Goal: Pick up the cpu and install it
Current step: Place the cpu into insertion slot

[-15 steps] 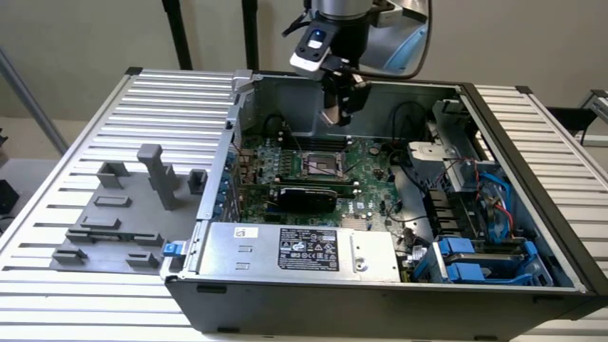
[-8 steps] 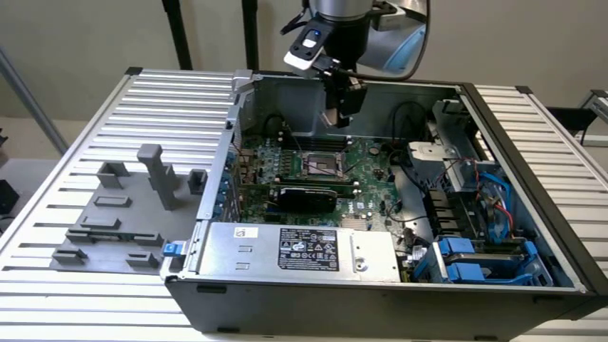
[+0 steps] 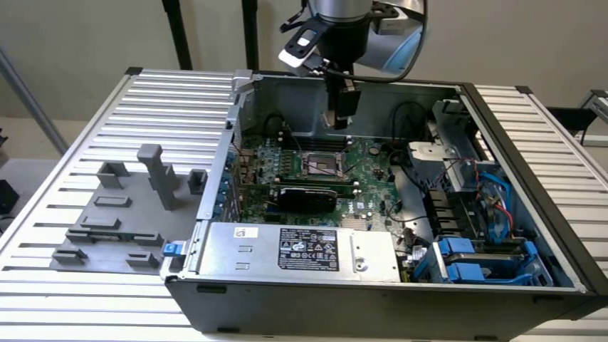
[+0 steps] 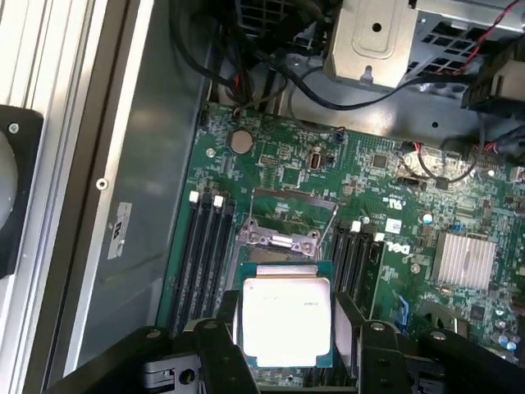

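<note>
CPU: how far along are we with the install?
Pickup looks done: the gripper holds the cpu by its edges. In hand: it hangs above the motherboard, near the socket. Left: the socket looks empty; the cpu is not yet seated.

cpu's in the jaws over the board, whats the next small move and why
Probably ease the gripper down toward the black socket, keeping the chip level. The cpu is clamped between the jaws and hangs above the motherboard, not seated. The socket below it looks empty.
</note>
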